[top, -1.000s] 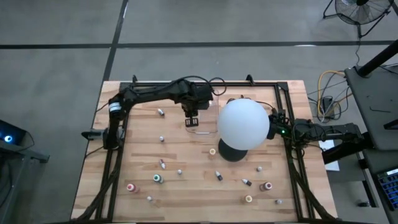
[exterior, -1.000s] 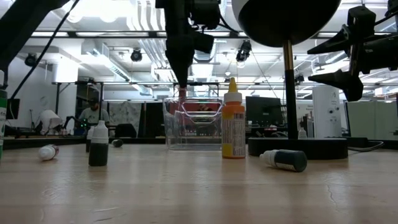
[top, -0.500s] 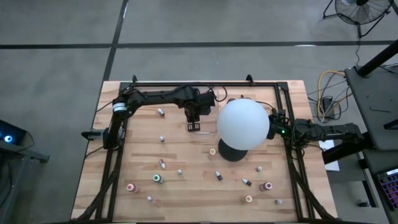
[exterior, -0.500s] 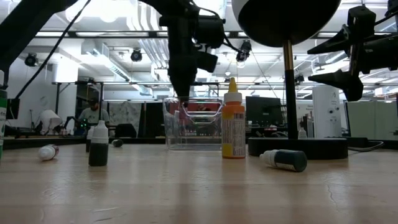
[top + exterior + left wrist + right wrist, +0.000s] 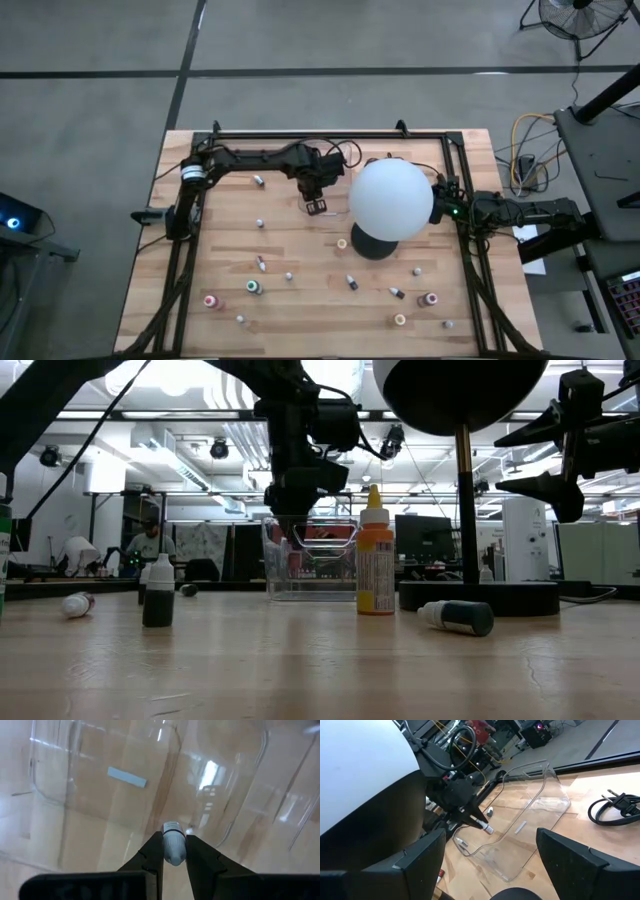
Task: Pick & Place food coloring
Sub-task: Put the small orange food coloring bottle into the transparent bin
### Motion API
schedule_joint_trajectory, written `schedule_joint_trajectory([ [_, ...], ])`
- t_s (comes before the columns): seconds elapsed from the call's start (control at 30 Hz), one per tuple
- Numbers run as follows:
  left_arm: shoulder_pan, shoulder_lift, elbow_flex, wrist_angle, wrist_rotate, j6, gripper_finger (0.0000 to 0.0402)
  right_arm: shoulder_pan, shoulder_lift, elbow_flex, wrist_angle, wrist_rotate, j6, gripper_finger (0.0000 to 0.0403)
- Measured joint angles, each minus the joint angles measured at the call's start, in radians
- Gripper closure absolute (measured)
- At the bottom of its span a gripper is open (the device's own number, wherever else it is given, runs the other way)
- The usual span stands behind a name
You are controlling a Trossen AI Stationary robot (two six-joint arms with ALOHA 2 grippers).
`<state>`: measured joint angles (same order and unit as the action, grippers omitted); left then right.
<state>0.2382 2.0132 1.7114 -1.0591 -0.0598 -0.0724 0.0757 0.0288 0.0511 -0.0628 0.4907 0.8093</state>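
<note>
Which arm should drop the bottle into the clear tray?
Left. The left gripper already pinches a small white-capped bottle right over the clear tray. The right gripper is open, parked behind the white globe.

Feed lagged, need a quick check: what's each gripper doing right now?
Left gripper: shut on a white-capped food coloring bottle, above the clear tray.
Right gripper: open, empty, waiting right beside the white globe.

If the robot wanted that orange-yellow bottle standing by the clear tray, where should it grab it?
Probably around the straight labelled body of the orange-yellow bottle, coming down from above: it stands upright and its capped nozzle is narrow. The clear tray sits close on one side, so fingers should straddle it across the freer sides.
</note>
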Motion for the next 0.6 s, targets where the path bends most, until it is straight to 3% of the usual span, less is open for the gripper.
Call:
schedule_joint_trajectory([
  [0.3,0.0,-0.001,-0.032,0.042,0.045,-0.135,0.0361,0.0,0.0,0.0,0.0,0.0,0.0,0.0101],
  [0.6,-0.006,0.004,-0.07,0.099,0.06,-0.17,0.0361,0.0,0.0,0.0,0.0,0.0,0.0,0.0101],
])
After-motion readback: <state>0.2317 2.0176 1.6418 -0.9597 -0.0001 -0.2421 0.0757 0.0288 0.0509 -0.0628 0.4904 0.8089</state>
